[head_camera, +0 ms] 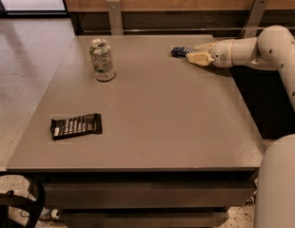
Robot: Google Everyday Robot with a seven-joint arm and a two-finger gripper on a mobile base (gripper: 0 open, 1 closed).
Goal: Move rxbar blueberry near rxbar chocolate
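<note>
The end effector (195,54) sits low at the far right of the surface (162,120), pointing left, its tip right at the right end of the blue snack bar (180,51). Whether it is grasping the bar or only resting against it, I cannot tell. The blue snack bar is near the surface's back edge, right of centre. The pale arm (273,44) comes in from the right side, bent at an elbow beyond the surface's edge. A soda can (102,60) stands upright at the back left, well apart from the blue bar. The black snack bar (76,126) lies flat near the front left corner, white lettering up, far from both the blue bar and the end effector.
</note>
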